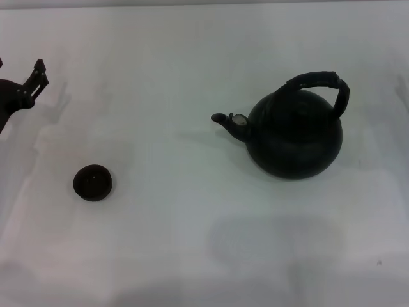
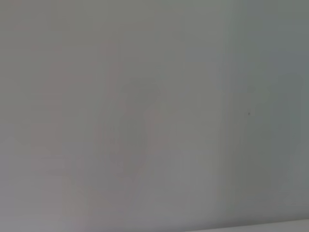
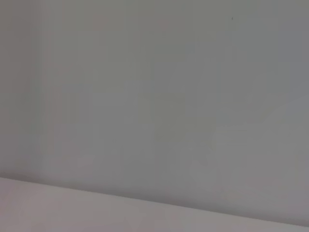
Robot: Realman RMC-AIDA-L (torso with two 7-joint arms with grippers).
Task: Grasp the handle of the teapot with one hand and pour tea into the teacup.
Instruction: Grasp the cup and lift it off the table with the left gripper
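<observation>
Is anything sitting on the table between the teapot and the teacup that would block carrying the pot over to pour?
Nothing visible. Bare table lies between the teapot and the teacup; the spout already points toward the cup's side.

Left hand [image 1: 29,86]: a dark piece of it enters the head view at the 9 o'clock edge, raised over the tabletop [image 1: 192,64], its tip pointing toward 1 o'clock. The fingers are parted. Right hand: outside the head view. Both wrist views show only plain pale surface, with no part of either arm visible.
</observation>
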